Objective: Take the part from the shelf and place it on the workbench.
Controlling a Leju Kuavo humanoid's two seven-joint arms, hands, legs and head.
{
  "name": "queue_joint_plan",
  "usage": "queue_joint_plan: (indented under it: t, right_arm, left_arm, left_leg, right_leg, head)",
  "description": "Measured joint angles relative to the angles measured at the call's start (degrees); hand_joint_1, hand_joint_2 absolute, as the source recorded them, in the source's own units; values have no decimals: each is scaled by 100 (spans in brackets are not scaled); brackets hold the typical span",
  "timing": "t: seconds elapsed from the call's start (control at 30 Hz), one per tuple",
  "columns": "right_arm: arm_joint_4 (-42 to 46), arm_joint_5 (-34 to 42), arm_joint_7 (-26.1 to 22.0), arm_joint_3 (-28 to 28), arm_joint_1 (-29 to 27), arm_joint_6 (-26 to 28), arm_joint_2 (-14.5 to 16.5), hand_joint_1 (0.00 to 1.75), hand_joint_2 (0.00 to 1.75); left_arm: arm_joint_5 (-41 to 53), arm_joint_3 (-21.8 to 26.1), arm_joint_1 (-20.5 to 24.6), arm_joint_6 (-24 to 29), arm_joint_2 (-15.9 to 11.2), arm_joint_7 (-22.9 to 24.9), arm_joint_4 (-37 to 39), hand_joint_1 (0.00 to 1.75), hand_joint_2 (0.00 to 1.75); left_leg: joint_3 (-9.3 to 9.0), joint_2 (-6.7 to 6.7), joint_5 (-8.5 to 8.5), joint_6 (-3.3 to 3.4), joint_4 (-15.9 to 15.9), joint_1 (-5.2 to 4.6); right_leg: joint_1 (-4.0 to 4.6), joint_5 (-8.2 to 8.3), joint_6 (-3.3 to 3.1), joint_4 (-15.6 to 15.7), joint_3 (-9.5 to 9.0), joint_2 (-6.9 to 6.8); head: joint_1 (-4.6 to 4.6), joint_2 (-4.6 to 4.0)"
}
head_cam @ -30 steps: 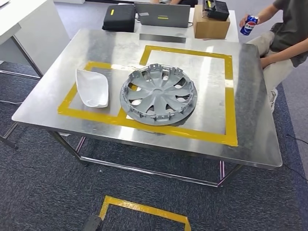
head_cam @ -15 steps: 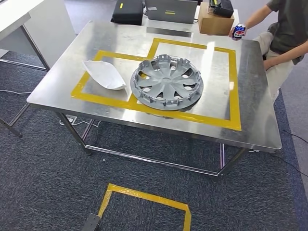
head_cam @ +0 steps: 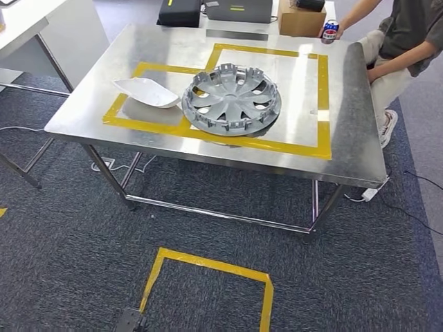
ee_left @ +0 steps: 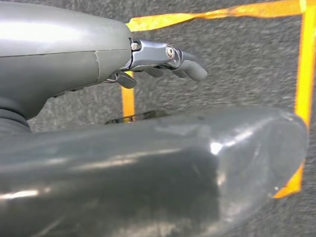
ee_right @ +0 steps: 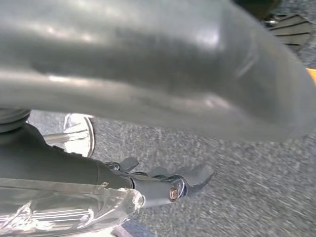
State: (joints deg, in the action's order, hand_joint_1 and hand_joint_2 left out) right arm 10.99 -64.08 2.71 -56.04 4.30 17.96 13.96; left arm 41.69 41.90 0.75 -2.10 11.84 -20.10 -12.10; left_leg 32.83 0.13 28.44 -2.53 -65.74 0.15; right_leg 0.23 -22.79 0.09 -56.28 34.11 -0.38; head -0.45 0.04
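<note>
Centrally, hubcap (head_cam: 231,99) on workbench (head_cam: 345,138) inside tape, left robot hand (ee_left: 164,59) and right robot hand (ee_right: 164,185) released.

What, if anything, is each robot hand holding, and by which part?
Nothing: the left hand and right hand both hang over the carpet with nothing in their fingers.

Our left hand (ee_left: 164,57) hangs low, fingers (ee_left: 188,66) stretched out nearly straight and apart, nothing in them, the thick thumb (ee_left: 242,153) lying alongside in the left wrist view. Our right hand (ee_right: 168,185) hangs the same way: fingers (ee_right: 197,175) extended and loosely spread, holding nothing, the broad thumb (ee_right: 223,84) stretched out beside them.
</note>
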Motion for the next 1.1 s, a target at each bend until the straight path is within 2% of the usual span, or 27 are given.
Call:
queue_joint_plan:
  t: [0.07,0.1,0.17,0.2,0.23,0.27,0.33,0.37,0.4,0.43,0.47,0.5,0.57,0.6,0.63,0.67,0.7,0.73,0.77,0.83,0.87,0.9,0.93,0.97,1.03,1.07,1.1]
  right_arm:
    - [0,-129,-4,45,-13,14,46,0,0]
    - [0,-182,-12,75,-19,36,67,0,0]
    - [0,-200,-101,114,-44,115,102,0,0]
    - [0,-180,-194,119,-63,156,115,0,0]
    - [-1,-154,-286,121,-84,171,129,0,0]
    - [-1,-138,-336,123,-98,147,141,0,0]
    - [-3,-158,-219,129,-93,4,162,0,0]
    - [-5,-205,-83,139,-83,-90,170,0,0]
    - [-7,-272,21,159,-77,-172,182,0,0]
    - [-8,-355,61,191,-74,-241,205,0,0]
    - [-10,-450,15,238,-69,-288,240,0,0]
    - [-13,-545,-115,300,-56,-297,284,0,0]
    - [-57,-695,-492,470,-4,-217,366,0,0]
    - [-107,-730,-667,563,27,-118,392,0,0]
    - [-182,-739,-777,654,57,-19,409,0,0]
    - [-272,-723,-789,730,86,52,422,0,0]
    - [-373,-690,-718,792,123,58,438,0,0]
    - [-464,-648,-587,837,162,-3,448,0,0]
    - [-545,-602,-449,865,197,-96,455,0,0]
    - [-659,-502,-257,887,255,-302,457,0,0]
    - [-702,-406,-225,881,277,-435,457,0,0]
    - [-736,-259,-235,854,300,-610,456,0,0]
    - [-761,-63,-287,795,320,-813,456,0,0]
    - [-776,141,-380,701,332,-954,455,0,0]
    - [-789,401,-573,482,338,-953,455,0,0]
    - [-798,433,-633,404,333,-861,455,0,0]
    - [-813,419,-652,357,329,-822,455,0,0]
  left_arm:
    - [74,-11,42,-30,26,208,3,0,0]
    - [99,-15,59,-39,43,343,7,0,0]
    - [165,-22,62,-78,76,599,21,0,0]
    - [218,-31,52,-86,90,698,28,0,0]
    - [257,-40,42,-71,104,744,34,0,0]
    - [267,-48,35,-43,111,710,38,0,0]
    - [191,-51,35,8,107,388,40,0,0]
    - [141,-48,37,23,92,156,40,0,0]
    - [99,-43,40,47,71,-42,40,0,0]
    - [63,-35,43,90,47,-158,40,0,0]
    - [30,-22,47,144,25,-167,40,0,0]
    - [12,-8,55,207,8,-63,40,0,0]
    - [-4,16,66,328,-11,277,40,0,0]
    - [-51,33,68,364,-15,391,40,0,0]
    - [-143,71,66,374,-16,432,40,0,0]
    - [-255,134,60,359,-16,408,40,0,0]
    - [-350,211,54,330,-16,364,40,0,0]
    - [-400,277,48,296,-16,324,40,0,0]
    - [-401,320,45,269,-20,299,40,0,0]
    - [-358,355,58,226,-28,280,40,0,0]
    - [-338,368,68,204,-34,273,40,0,0]
    - [-323,381,76,183,-39,268,40,0,0]
    - [-324,393,79,168,-45,269,40,0,0]
    - [-341,409,79,169,-50,293,40,0,0]
    - [-429,479,82,245,-49,378,37,0,0]
    - [-485,535,82,310,-39,419,32,0,0]
    - [-533,594,79,375,-19,439,27,0,0]
  left_leg:
    - [-587,-5,12,59,829,-3]
    - [-731,-8,60,103,1070,-15]
    - [-725,-6,43,212,1180,-38]
    - [-683,1,-7,254,1179,-42]
    - [-630,9,-65,297,1180,-39]
    - [-559,16,-133,331,1184,-32]
    - [-385,19,-275,367,1181,-41]
    - [-287,19,-352,370,1176,-49]
    - [-192,19,-426,368,1172,-57]
    - [-96,18,-499,362,1165,-66]
    - [-6,18,-569,350,1160,-73]
    - [66,17,-632,336,1151,-78]
    - [172,16,-751,291,1133,-97]
    - [198,18,-807,266,1127,-99]
    - [217,19,-863,235,1128,-98]
    - [233,19,-917,202,1129,-89]
    - [265,15,-901,165,1111,-76]
    - [320,10,-772,127,1026,-66]
    - [402,6,-530,92,839,-59]
    - [610,3,117,33,150,-40]
    - [684,4,314,11,-226,-31]
    - [701,4,364,-6,-502,-21]
    - [634,5,279,-18,-609,-12]
    - [473,5,120,-28,-522,-1]
    - [-124,5,-81,-47,152,30]
    - [-427,-1,-48,-26,571,36]
    - [-637,-4,14,8,887,38]
  right_leg:
    - [18,97,52,-54,119,1]
    - [23,151,84,-68,154,-3]
    - [9,257,147,-66,199,-6]
    - [-6,224,180,-88,224,-2]
    - [-16,74,212,-202,277,4]
    - [-22,-181,242,-438,360,10]
    - [-24,-789,283,-1178,555,14]
    - [-24,-950,289,-1519,603,14]
    - [-24,-972,284,-1720,580,14]
    - [-22,-867,269,-1726,457,14]
    - [-19,-696,246,-1527,227,15]
    - [-14,-571,215,-1162,-88,18]
    - [4,-590,160,-294,-717,22]
    - [16,-665,137,-21,-877,24]
    - [31,-709,113,110,-925,22]
    - [36,-677,82,116,-878,18]
    - [37,-623,41,114,-820,10]
    - [32,-553,-7,112,-754,2]
    - [21,-473,-43,117,-672,-4]
    - [17,-314,-81,113,-495,-7]
    - [16,-233,-79,107,-399,-8]
    - [16,-153,-73,98,-301,-9]
    - [15,-78,-64,85,-191,-10]
    - [11,-9,-50,66,-89,-10]
    - [11,95,-3,1,87,-4]
    - [17,140,28,-42,157,-2]
    - [25,190,60,-76,209,-1]
  head:
    - [2,1]
    - [1,1]
    - [1,1]
    - [-4,0]
    - [5,0]
    - [13,0]
    - [41,0]
    - [45,0]
    - [46,0]
    - [45,0]
    - [45,0]
    - [43,1]
    - [38,1]
    - [41,1]
    - [49,1]
    - [57,1]
    - [71,0]
    - [66,1]
    - [53,0]
    - [23,0]
    - [17,0]
    - [17,0]
    - [16,0]
    - [15,0]
    - [11,0]
    - [12,0]
    - [14,0]
